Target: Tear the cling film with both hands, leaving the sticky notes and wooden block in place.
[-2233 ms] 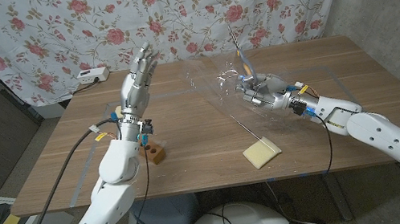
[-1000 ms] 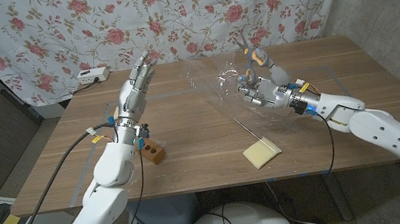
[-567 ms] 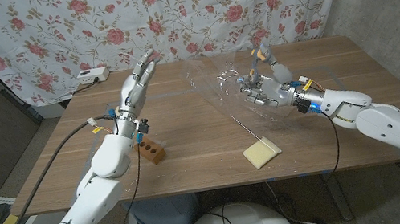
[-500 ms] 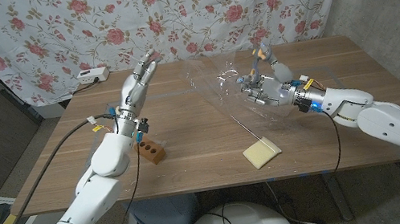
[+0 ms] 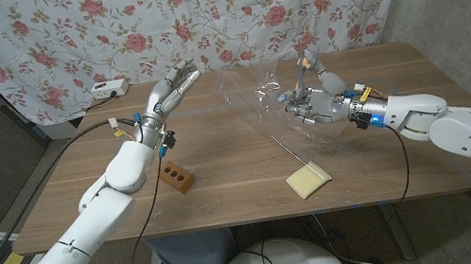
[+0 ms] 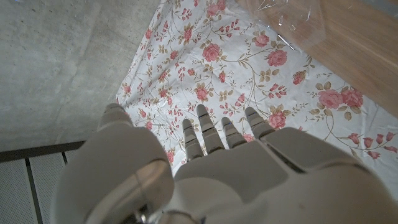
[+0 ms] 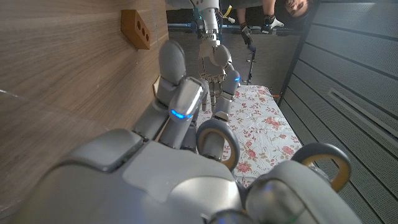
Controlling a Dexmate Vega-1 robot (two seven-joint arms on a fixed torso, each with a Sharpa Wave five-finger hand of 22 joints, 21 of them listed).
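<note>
The cling film (image 5: 261,99) is a clear crumpled sheet on the middle-right of the table; it also shows in the left wrist view as cling film (image 6: 287,16). My right hand (image 5: 314,100) sits in the film with its fingers curled and one raised, gripping nothing that I can see. My left hand (image 5: 173,84) hovers left of the film, fingers straight and apart, pointing toward it. The wooden block (image 5: 177,176) lies near the front left and the yellow sticky notes (image 5: 308,178) near the front middle. In the right wrist view my right hand (image 7: 186,143) faces the wooden block (image 7: 138,29) and my left hand (image 7: 214,59).
A white power strip (image 5: 108,89) lies at the table's back left corner, before a floral curtain (image 5: 225,9). Cables trail from both arms over the wooden table (image 5: 218,144). A person (image 7: 273,12) shows at the right wrist view's edge.
My right hand has closed its fingers slightly on the film. My left hand has tipped down and reached right, toward the film. Block and sticky notes have stayed put.
</note>
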